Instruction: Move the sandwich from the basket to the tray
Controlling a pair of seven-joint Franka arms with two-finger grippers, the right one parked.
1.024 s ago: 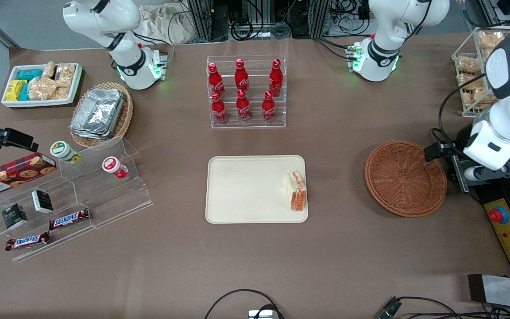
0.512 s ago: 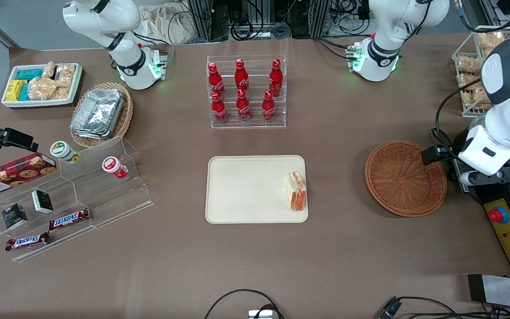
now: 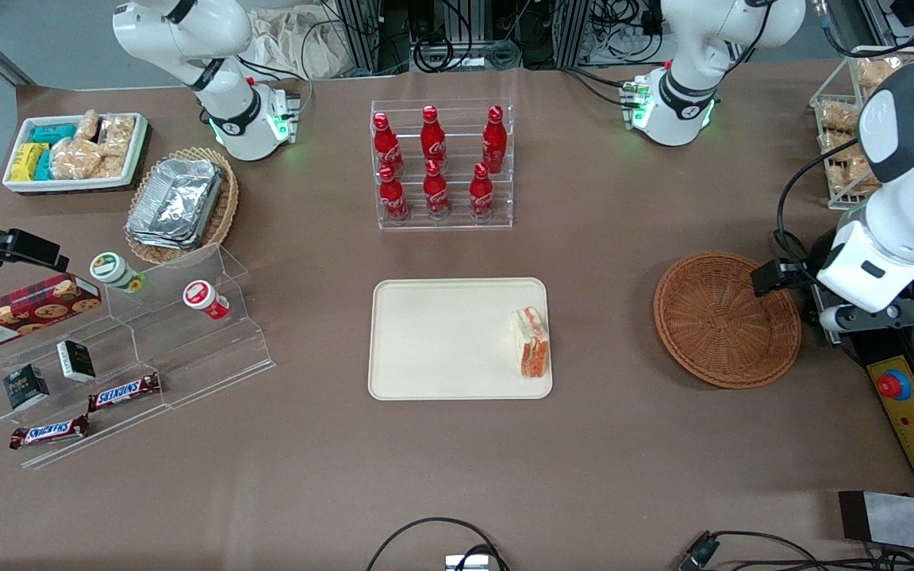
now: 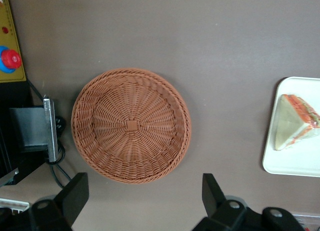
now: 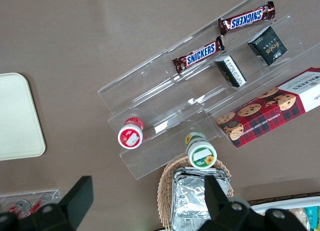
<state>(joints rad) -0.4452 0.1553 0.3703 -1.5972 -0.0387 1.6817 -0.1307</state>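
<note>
Sandwich: one wedge (image 3: 531, 352), lying on the tray at its end toward the working arm, filling layers showing along the cut edge; also seen in the wrist view (image 4: 296, 122).
Tray: one beige tray (image 3: 441, 337), mid-table, nearer the front camera than the bottle rack; nothing else on it.
Basket: one round reddish-brown basket (image 3: 723, 321), nothing in it, lying between the tray and the working arm's end of the table, well apart from the tray.
Gripper: the left arm's gripper (image 4: 142, 198) hangs high above the table just beside the basket, at the working arm's end; its two fingers (image 4: 75, 196) are spread wide and hold nothing.
Bottles: six red cola bottles (image 3: 435, 162) in a clear rack, two rows of three.
Snickers bars: two (image 3: 124, 391) on the clear stepped stand, toward the parked arm's end.
Small tubs: two (image 3: 205, 300) on that same stand.
</note>
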